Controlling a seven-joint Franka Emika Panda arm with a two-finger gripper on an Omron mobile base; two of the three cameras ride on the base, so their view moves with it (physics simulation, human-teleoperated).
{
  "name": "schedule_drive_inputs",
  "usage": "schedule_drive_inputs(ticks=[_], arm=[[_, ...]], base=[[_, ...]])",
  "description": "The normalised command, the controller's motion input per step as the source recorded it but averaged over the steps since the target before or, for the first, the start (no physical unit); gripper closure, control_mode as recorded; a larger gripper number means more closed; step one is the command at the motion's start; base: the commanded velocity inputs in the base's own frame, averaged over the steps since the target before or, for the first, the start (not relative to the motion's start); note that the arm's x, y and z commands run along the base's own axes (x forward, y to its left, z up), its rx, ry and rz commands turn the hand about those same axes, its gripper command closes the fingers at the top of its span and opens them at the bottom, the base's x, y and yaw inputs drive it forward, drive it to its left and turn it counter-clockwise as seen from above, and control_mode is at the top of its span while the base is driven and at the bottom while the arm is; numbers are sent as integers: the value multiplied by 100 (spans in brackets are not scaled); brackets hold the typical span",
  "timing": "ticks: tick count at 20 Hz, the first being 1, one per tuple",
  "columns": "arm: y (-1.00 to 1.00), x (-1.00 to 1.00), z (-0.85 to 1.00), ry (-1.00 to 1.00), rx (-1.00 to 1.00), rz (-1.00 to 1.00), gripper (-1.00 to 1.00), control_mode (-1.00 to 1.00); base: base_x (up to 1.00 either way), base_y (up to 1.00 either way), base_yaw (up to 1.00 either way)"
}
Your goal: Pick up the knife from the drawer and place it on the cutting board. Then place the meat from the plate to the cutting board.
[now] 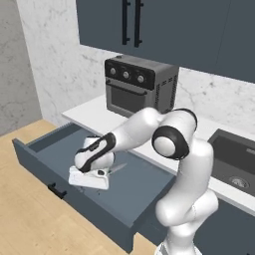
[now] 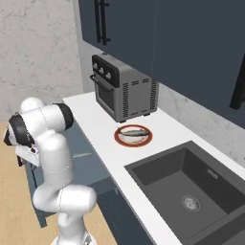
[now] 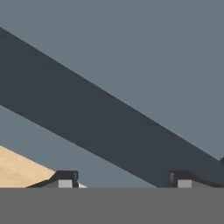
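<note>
Reaching into the drawer (image 1: 60,149), the gripper (image 3: 121,183) stands parted, nothing between — meat (image 2: 134,133) on plate (image 2: 119,139).

Both base cameras look down from behind the arm, left and right of it, sharing the toaster oven (image 1: 141,85) on the counter (image 2: 103,129), while the hand camera sits close above the drawer (image 3: 131,65).

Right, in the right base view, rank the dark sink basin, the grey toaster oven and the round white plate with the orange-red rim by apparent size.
1. Dark sink basin, largest, though it sits nearest the camera.
2. Grey toaster oven.
3. Round white plate with the orange-red rim, clearly smallest.
</note>
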Motion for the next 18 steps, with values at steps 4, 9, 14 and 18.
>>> schedule_drive_inputs(ticks=[4,9,14,18], arm=[[89,-96,-2,2,-2,-1,-100,-100],[-2,-37,61,-33,-2,-16,-100,-100],[-50,0,48,-37,-1,-24,-100,-100],[-62,4,14,-20,0,-27,-100,-100]], base=[[0,0,0],[0,0,0],[0,0,0],[0,0,0]])
